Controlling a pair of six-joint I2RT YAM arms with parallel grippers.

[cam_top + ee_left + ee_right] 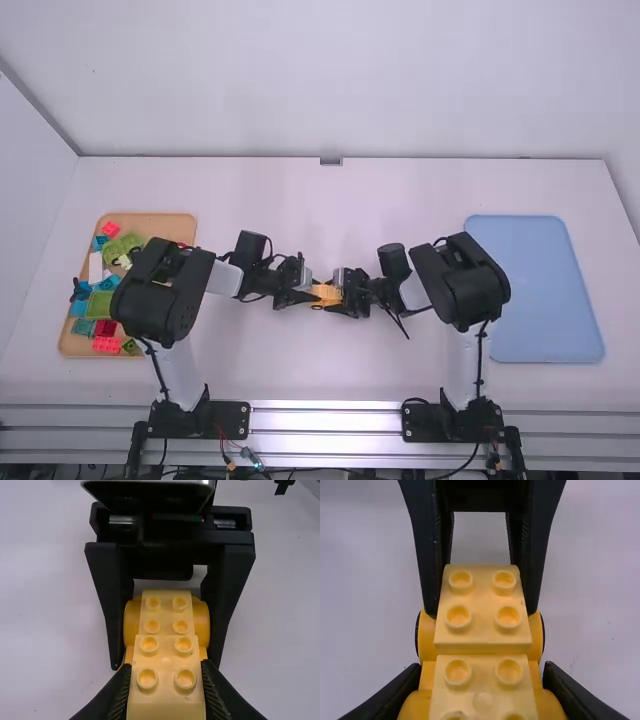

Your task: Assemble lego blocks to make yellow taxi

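Yellow toy car (326, 294), frame centre: ends obscured, long axis left-to-right; left gripper (310, 293) and right gripper (342, 293) clamped on it.

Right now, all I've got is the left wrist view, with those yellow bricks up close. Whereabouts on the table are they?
Observer: The yellow bricks are near the middle, between the left arm and the right arm.
Operator: Are there any more bricks to play with?
Observer: Yes, loose bricks in green, red, blue and white lie on a tan tray at the left side of the table.
Operator: And what's over on the other side?
Observer: A light blue tray lies there, to the right of the right arm.
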